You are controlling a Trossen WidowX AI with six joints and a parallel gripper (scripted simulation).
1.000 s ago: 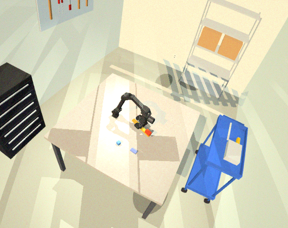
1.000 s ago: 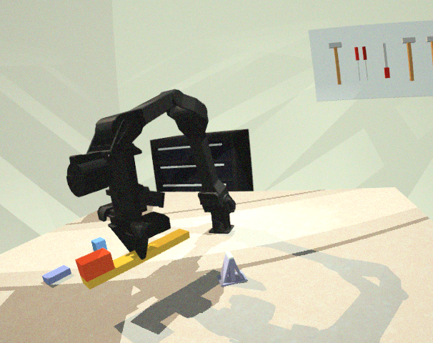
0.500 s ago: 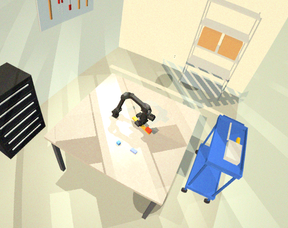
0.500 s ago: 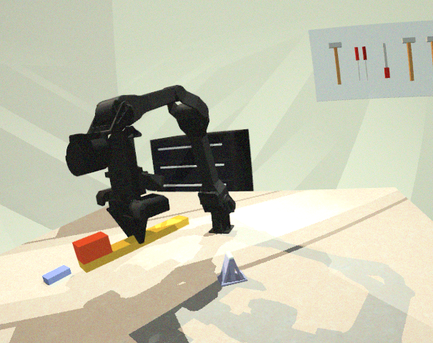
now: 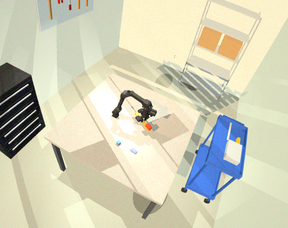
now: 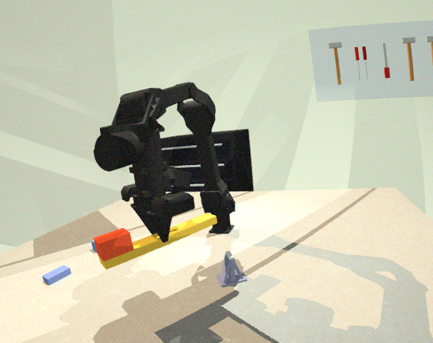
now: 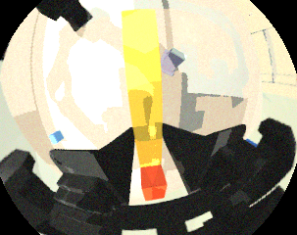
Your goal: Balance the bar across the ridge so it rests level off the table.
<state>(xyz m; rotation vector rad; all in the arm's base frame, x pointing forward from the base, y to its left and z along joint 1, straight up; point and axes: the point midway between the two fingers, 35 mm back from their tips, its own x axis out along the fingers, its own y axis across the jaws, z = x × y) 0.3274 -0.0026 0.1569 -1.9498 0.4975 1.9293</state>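
Note:
The yellow bar (image 5: 137, 114) (image 6: 194, 224) (image 7: 142, 49) carries a red block (image 5: 148, 126) (image 6: 113, 244) (image 7: 153, 183) on top of one end. My gripper (image 5: 143, 120) (image 6: 165, 238) (image 7: 147, 128) is shut on the bar, between its middle and the red block, and holds it in the air above the table (image 5: 77, 132) (image 6: 320, 221). The small lavender ridge (image 6: 231, 271) (image 7: 170, 64) stands upright on the table, apart from the bar and to one side of it. The arm hides the ridge in the top view.
A blue cube (image 5: 118, 142) (image 7: 56, 136) and a flat periwinkle block (image 5: 133, 150) (image 6: 56, 274) lie on the table, away from the ridge. In the exterior view the red block mostly covers the cube. A blue cart (image 5: 216, 159) stands beside the table on the floor.

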